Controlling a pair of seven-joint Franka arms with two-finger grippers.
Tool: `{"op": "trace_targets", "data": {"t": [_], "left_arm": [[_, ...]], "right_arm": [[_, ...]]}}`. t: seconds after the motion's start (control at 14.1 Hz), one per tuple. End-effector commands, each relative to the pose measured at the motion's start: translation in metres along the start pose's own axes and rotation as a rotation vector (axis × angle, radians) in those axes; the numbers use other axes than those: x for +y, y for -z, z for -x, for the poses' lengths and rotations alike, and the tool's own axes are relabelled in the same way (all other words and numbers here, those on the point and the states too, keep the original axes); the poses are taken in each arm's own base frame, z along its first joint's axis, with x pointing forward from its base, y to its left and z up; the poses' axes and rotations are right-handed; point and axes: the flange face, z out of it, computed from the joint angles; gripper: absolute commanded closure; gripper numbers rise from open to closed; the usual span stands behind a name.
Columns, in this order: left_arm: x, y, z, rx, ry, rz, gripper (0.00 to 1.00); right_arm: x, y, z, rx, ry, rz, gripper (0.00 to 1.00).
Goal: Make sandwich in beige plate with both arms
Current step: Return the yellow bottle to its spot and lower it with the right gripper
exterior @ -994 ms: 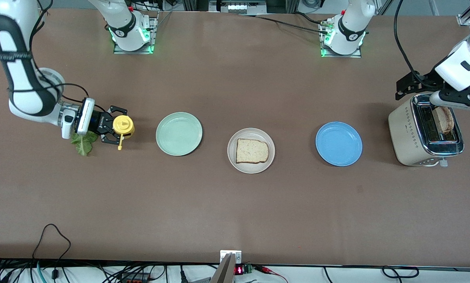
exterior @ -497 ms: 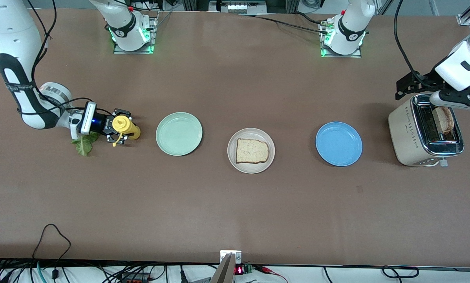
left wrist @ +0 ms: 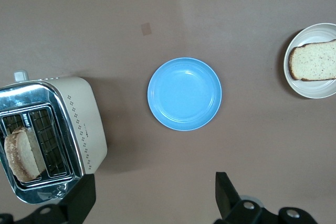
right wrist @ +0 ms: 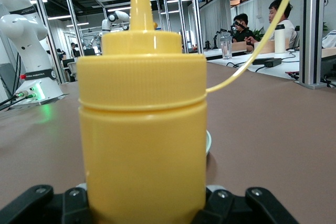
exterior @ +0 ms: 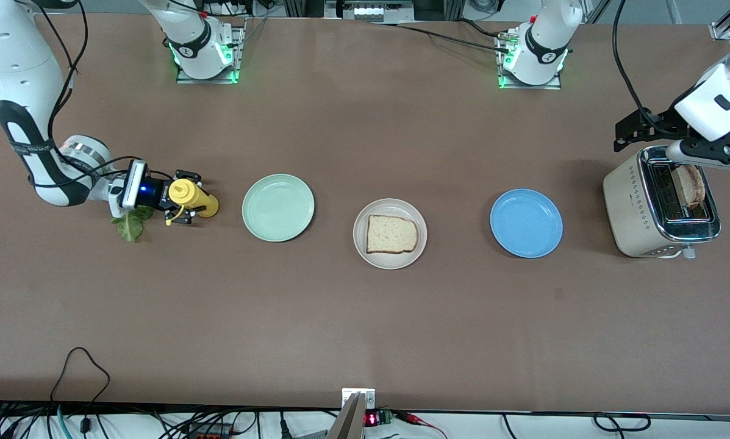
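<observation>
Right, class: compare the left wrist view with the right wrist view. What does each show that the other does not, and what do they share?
Only the left wrist view shows the round blue plate, the beige toaster with chrome top holding a slice of toast, the round beige plate carrying a speckled bread slice, and the open left gripper. Only the right wrist view shows the yellow plastic squeeze bottle held upright in the right gripper, and a white arm base with green light. Both show the brown tabletop.
</observation>
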Motion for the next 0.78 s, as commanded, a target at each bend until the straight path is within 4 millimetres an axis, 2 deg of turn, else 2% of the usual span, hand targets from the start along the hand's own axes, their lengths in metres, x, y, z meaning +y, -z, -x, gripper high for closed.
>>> {"op": "trace_targets", "data": {"t": [0.0,0.07,0.35,0.71], "left_arm": [[-0.002,0.006,-0.001,-0.004,-0.004,0.015,0.0],[-0.002,0.006,-0.001,-0.004,-0.004,0.015,0.0],[-0.002,0.006,-0.001,-0.004,-0.004,0.015,0.0],[-0.002,0.006,-0.001,-0.004,-0.004,0.015,0.0]], "right_arm": [[0.006,0.0,-0.004,0.045,0.026,0.006,0.55],[0.006,0.0,-0.002,0.044,0.025,0.007,0.49],[0.007,0.002,-0.004,0.051,0.019,0.006,0.0],[0.013,0.03,-0.008,0.048,0.018,0.043,0.0]]}}
